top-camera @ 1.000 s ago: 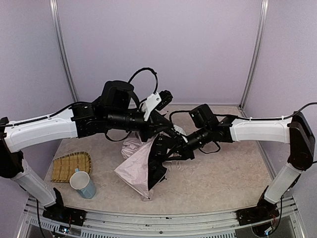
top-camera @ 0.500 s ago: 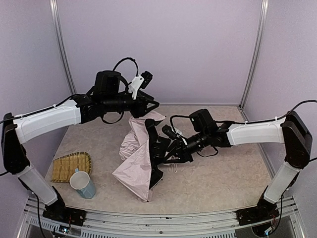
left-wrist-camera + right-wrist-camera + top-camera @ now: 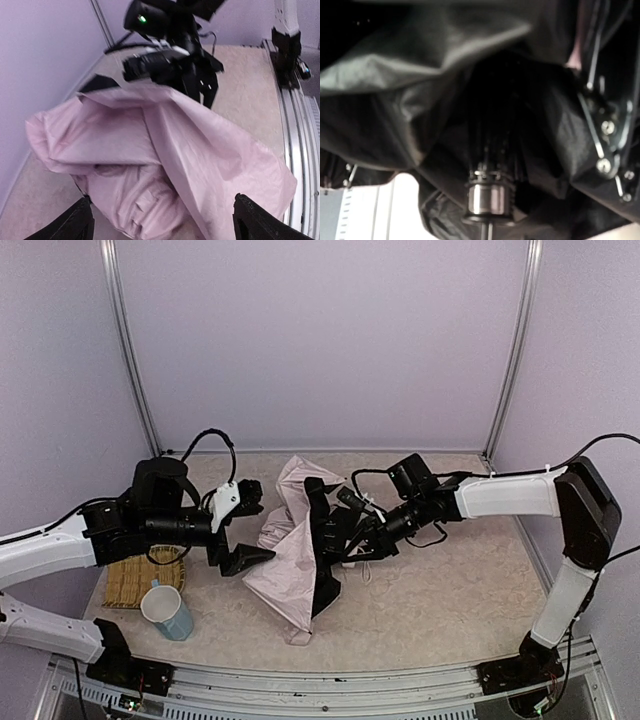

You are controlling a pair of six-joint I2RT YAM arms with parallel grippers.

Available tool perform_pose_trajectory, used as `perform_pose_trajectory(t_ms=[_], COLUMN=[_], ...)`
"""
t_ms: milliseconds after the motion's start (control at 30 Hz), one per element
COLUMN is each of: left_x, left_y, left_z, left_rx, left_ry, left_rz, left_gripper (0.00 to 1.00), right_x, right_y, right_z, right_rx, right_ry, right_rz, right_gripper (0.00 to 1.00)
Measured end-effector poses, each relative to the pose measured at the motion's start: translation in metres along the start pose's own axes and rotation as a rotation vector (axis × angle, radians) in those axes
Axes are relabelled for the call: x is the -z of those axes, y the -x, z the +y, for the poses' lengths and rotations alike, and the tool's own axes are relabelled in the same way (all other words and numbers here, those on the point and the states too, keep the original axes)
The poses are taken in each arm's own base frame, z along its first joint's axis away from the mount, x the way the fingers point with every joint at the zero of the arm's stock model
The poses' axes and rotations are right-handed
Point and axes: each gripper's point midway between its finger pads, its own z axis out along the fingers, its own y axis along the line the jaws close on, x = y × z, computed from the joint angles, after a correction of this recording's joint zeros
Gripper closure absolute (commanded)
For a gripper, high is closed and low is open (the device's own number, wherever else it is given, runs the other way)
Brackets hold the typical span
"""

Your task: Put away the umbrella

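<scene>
Past the mug (image 3: 168, 612), the left jaws gape wide and empty beside the crumpled umbrella (image 3: 282, 578) at the middle of the table (image 3: 450, 590) and may snag its cloth, while farther the right jaws hide in its lining, their grip impossible to tell, so a rib may bend.

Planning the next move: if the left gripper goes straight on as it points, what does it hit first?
Most likely the umbrella: its crumpled pale pink canopy fills the left wrist view ahead of the open left gripper; exact depth is unclear.
</scene>
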Motion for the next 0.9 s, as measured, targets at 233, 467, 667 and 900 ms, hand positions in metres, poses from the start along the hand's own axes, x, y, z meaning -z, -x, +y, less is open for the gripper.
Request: perform_pose_trajectory(t_ms=[233, 467, 667, 900], left_x=[-0.001, 0.075, 0.074, 0.034], left_y=[-0.013, 0.065, 0.081, 0.092], left_z=[0.0, 0.044, 0.034, -0.035], left_rx=[0.016, 0.005, 0.001, -0.018], left_ry=[0.033, 0.293, 0.205, -0.161], left_rz=[0.034, -0.369, -0.486, -0.543], left_gripper=[0.1, 0.12, 0.26, 0.34], right_x=[0.01, 0.102, 0.176, 0.193], right_y=[0.016, 0.13, 0.201, 0.226], right_z=[-0.003, 0.03, 0.103, 0.129], right_rx=[-0.053, 0.108, 0.332, 0.411], right_ry=[-0.045, -0.188, -0.232, -0.215], right_rz=[-0.005, -0.224, -0.404, -0.459], right_gripper=[1.0, 1.0, 1.0, 1.0])
